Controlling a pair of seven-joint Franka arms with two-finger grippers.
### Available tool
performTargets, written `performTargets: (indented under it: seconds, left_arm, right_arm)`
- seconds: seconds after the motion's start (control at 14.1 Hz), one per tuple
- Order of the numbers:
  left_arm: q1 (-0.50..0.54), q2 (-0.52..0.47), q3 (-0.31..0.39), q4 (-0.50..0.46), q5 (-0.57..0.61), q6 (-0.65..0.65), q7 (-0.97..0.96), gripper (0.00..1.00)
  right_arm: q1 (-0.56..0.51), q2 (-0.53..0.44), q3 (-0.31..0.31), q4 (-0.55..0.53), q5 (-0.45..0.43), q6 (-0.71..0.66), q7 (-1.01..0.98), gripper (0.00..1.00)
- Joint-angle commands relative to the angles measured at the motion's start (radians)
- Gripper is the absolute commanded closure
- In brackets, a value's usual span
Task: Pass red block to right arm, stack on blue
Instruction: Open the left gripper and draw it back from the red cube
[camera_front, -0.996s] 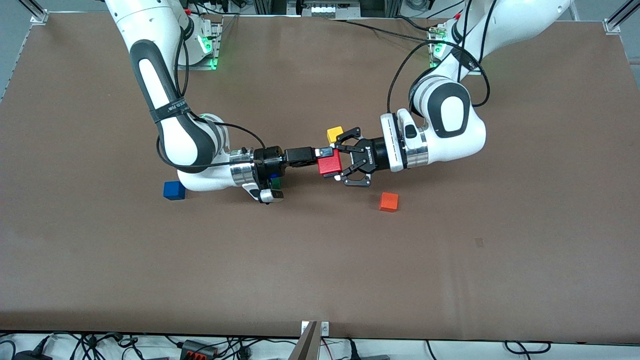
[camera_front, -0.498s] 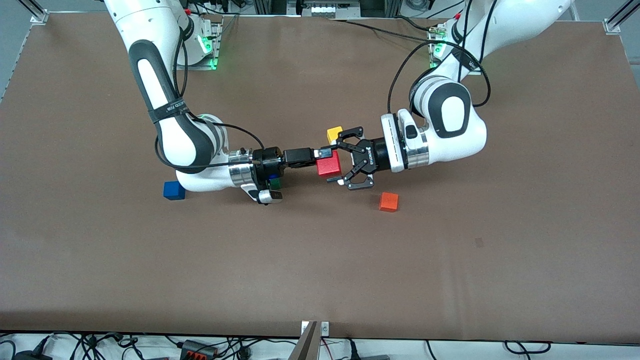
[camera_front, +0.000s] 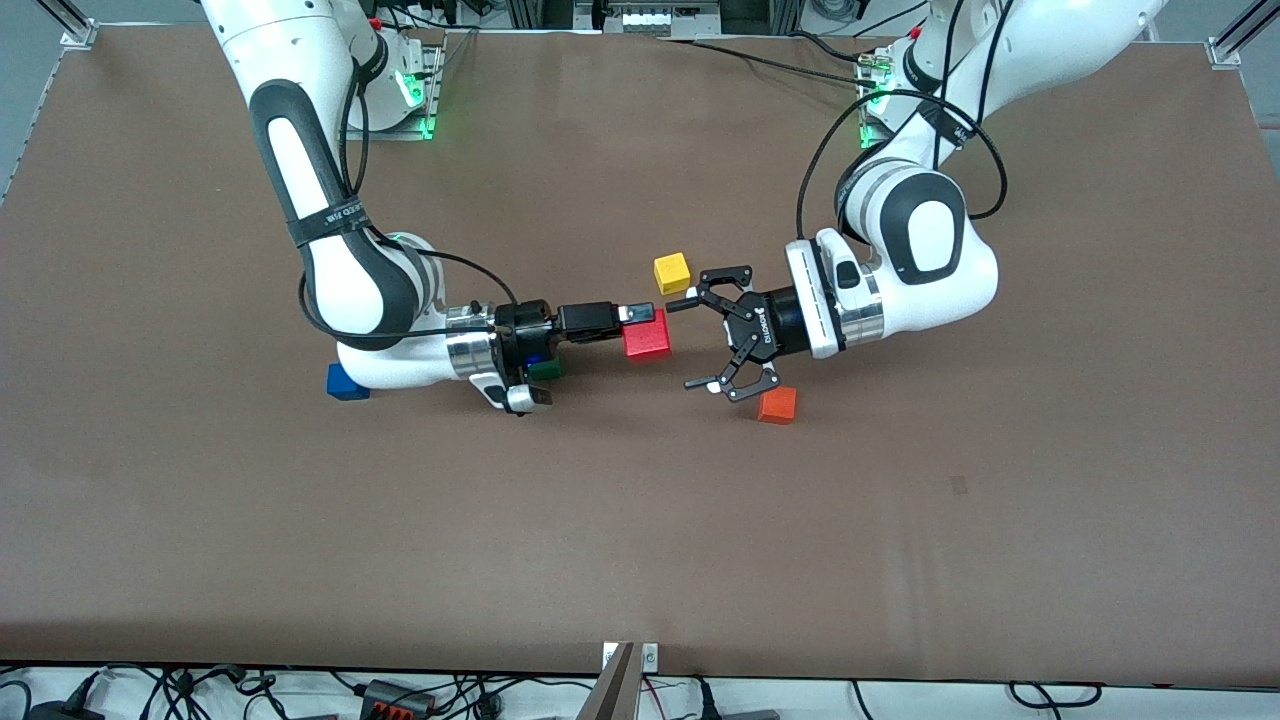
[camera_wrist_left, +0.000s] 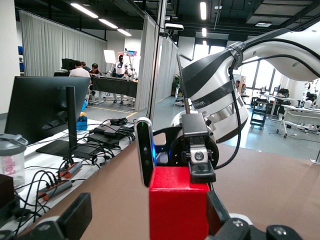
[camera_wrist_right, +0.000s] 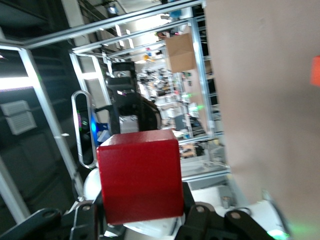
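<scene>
Right gripper (camera_front: 648, 322), slim black two-finger type, is clamped on the small bright red cube (camera_front: 647, 334) and carries it above the brown table (camera_front: 640, 520); the cube projects from the fingertips toward the left gripper. Left gripper (camera_front: 704, 342), a wide black linkage claw, stands spread wide and holds nothing, facing the red cube with a clear gap between them. A small orange cube (camera_front: 777, 405) lies just beside the left claw's lower finger. A small yellow cube (camera_front: 672, 272) lies near its upper finger. The small deep blue cube (camera_front: 346, 382) sits on the table beside the right arm's wrist, partly hidden by it.
</scene>
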Motion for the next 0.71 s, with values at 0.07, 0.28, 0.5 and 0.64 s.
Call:
performTargets:
  seconds: [0.07, 0.28, 0.5, 0.64]
  left_arm:
    - [0.034, -0.018, -0.004, -0.006, -0.021, -0.053, -0.008, 0.00]
    - [0.085, -0.018, -0.003, 0.006, 0.144, -0.145, -0.126, 0.00]
    - [0.145, -0.020, -0.003, 0.066, 0.421, -0.266, -0.371, 0.00]
    - [0.178, -0.020, -0.004, 0.103, 0.590, -0.326, -0.515, 0.00]
  right_arm:
    - [-0.118, -0.012, -0.003, 0.026, -0.236, -0.103, 0.007, 1.00]
    - [-0.231, -0.034, -0.003, 0.029, -0.558, -0.171, -0.007, 1.00]
    - [-0.290, -0.069, -0.003, 0.031, -0.896, -0.189, -0.057, 1.00]
    - [-0.322, -0.080, -0.003, 0.031, -1.084, -0.185, -0.091, 1.00]
